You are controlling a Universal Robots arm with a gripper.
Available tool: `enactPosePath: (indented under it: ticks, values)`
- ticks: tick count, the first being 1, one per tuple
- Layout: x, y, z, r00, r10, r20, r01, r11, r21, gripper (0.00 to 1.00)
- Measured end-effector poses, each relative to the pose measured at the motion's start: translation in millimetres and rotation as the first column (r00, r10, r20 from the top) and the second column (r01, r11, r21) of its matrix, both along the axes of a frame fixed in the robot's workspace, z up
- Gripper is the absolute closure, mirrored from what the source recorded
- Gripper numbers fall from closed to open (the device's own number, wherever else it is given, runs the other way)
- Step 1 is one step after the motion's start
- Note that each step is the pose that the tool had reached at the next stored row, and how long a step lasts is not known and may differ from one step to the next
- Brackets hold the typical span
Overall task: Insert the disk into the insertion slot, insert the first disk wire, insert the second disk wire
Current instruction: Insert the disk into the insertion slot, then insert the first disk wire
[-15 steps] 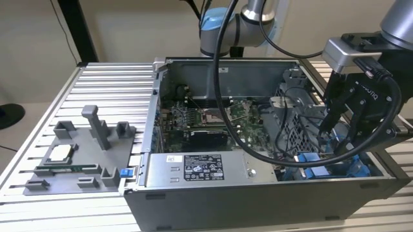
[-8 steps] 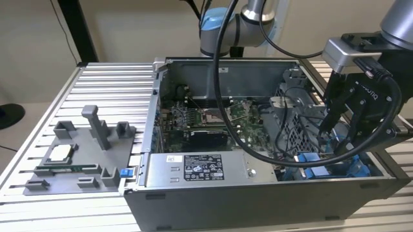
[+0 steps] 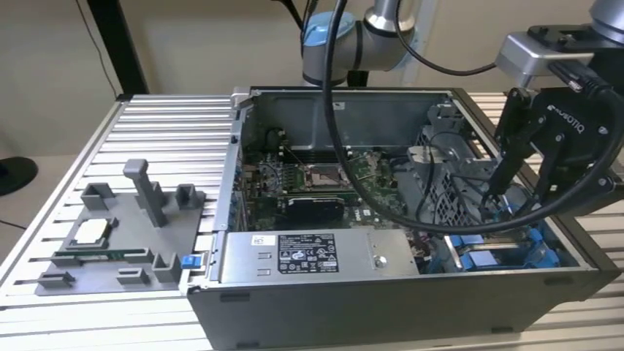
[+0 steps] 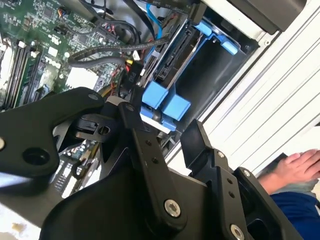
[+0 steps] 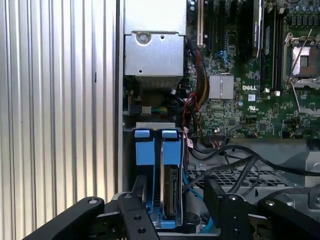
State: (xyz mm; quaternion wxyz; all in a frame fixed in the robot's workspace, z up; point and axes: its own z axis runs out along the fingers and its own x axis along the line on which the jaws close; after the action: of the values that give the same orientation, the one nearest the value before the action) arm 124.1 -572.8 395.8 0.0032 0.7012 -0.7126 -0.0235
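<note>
Currently my gripper (image 3: 516, 196) hangs over the drive corner of the open computer case (image 3: 390, 292), at the exterior view's right. Its fingers are spread wide with nothing between them. The disk (image 5: 171, 187) lies straight below the wrist, so the line from gripper to disk is plainly down into the case. It sits in the insertion slot (image 5: 155, 125), standing on edge near the case's outer wall, beside another blue carrier frame (image 5: 148, 150) that looks empty.

In the first wrist view, the narrow face I see runs parallel to the case wall and to the ribs of the table (image 5: 60, 100). My 2 fingers stand one to either side of it, so their closing line crosses its thin dimension. Both carriers fall inside that gap. The disk's long axis, I judge, points down into the bay, away from me.

The disk shows as a dark metal edge with a strip of contacts, held in bright blue plastic with a square blue tab at one end. A thin blue cable (image 5: 190, 187) and several black ones run just beside it. From this angle I can't tell whether any plug is seated in the disk. The grey power-supply box (image 3: 307, 256) sits well apart along the case's front.
</note>
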Motion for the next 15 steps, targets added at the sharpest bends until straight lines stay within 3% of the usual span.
enactPosePath:
  ticks: [6, 10, 15]
  values:
    - [13.7, 5.0, -0.7, 1.0, 0.0, 0.0, 0.0, 1.0, -0.0001, 0.0]
    - [14.7, 13.8, -2.0, 1.0, 0.0, -0.0005, 0.0, 1.0, 0.0005, 0.0]
    - [14.8, 19.4, -6.0, 1.0, 0.0, -0.0043, 0.0, 1.0, 0.002, 0.0]
